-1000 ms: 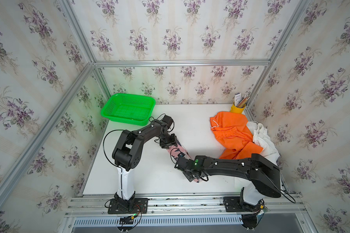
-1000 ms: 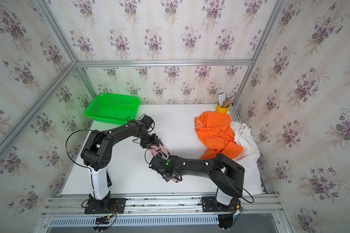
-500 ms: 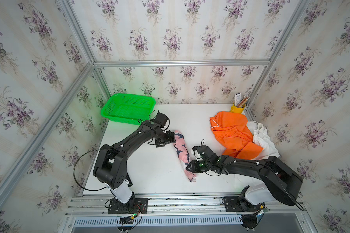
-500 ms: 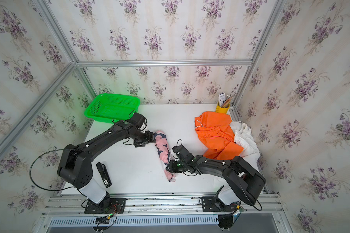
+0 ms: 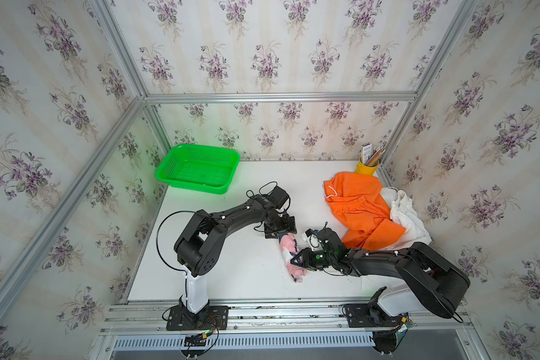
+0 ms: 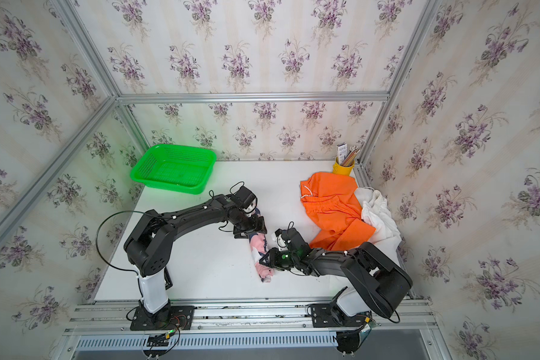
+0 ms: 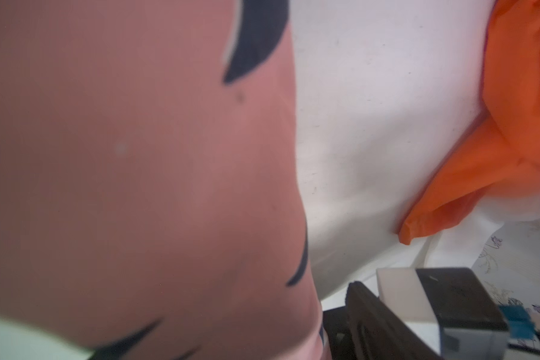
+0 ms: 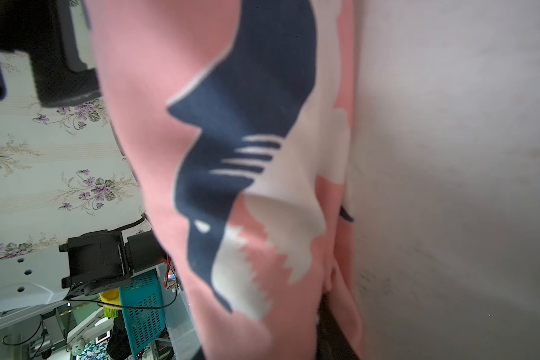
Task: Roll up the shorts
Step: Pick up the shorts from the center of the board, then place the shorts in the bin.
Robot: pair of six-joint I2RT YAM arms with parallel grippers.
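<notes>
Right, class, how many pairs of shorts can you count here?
3. The pink printed shorts lie bundled at the centre. The orange shorts are spread out further right. The white shorts sit beside them, partly under the orange. Others may be hidden beneath that pile.

Black arms (image 5: 231,215), white base columns (image 5: 196,290), looping black cables (image 5: 157,235).

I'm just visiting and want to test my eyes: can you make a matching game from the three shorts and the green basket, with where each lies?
Things: 1 pink cloth shorts with navy-and-white print; 2 plain bright orange cloth shorts; 3 plain white cloth shorts; 4 green plastic mesh basket.
Places: A far left table corner; B crumpled beside the yellow pencil cup; C long narrow bundle at mid-table; D heaped against the right wall.
Pairs: 1-C, 2-B, 3-D, 4-A.
</notes>
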